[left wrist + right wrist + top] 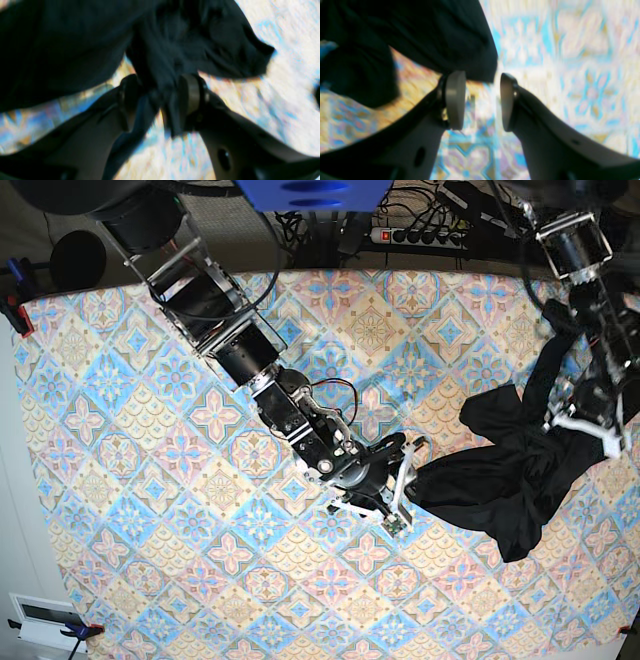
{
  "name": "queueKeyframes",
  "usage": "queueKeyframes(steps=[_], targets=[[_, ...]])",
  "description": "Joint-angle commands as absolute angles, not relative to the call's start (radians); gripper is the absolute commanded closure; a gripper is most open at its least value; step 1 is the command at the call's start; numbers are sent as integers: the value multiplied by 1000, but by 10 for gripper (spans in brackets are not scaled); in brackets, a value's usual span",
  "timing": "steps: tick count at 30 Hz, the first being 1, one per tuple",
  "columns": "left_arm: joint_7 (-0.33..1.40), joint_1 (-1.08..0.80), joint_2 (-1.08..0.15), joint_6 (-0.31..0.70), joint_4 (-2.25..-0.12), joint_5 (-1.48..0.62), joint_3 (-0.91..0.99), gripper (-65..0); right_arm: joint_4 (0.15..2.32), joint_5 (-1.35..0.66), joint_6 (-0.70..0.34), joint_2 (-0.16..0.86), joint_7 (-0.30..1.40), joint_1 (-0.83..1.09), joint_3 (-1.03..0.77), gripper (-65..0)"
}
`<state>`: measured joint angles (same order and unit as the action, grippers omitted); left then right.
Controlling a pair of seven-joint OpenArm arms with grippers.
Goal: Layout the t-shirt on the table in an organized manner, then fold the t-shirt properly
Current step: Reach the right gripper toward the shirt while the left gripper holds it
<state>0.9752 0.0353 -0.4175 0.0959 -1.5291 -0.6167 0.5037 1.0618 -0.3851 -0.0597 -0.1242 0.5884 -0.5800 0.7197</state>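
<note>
The black t-shirt (510, 470) lies bunched in a heap at the right side of the table (150, 480). My left gripper (585, 420) is over its right part. In the left wrist view its pads stand partly open, and a loose fold of the t-shirt (75, 37) hangs in the gap of the left gripper (160, 100). My right gripper (408, 480) sits at the heap's left edge. Its pads are open with nothing between them, and the hem of the t-shirt (432, 32) lies just beyond the right gripper (483, 100), above the patterned table (570, 62).
A power strip (420, 235) and cables lie behind the table's far edge. A clamp (12, 310) holds the cloth at the left edge. A white box (45, 620) sits off the front left corner. The heap lies close to the table's right edge.
</note>
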Motion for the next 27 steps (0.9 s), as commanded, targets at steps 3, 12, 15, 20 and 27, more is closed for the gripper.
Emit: queueKeyframes(steps=[3, 12, 15, 20, 27], targets=[[958, 176, -372, 105, -1500, -495, 450, -267, 1106, -390, -65, -136, 596, -558, 717, -216], [854, 466, -249, 105, -1150, -263, 437, -269, 1204, -390, -65, -68, 596, -486, 707, -216], [785, 536, -239, 105, -1027, -214, 367, -269, 1227, -390, -65, -67, 596, -447, 656, -216], [645, 587, -237, 74, -860, -199, 265, -269, 1257, -392, -65, -45, 598, -420, 625, -216], [550, 608, -211, 7, -751, -208, 160, -266, 1293, -395, -65, 5, 598, -420, 624, -216]])
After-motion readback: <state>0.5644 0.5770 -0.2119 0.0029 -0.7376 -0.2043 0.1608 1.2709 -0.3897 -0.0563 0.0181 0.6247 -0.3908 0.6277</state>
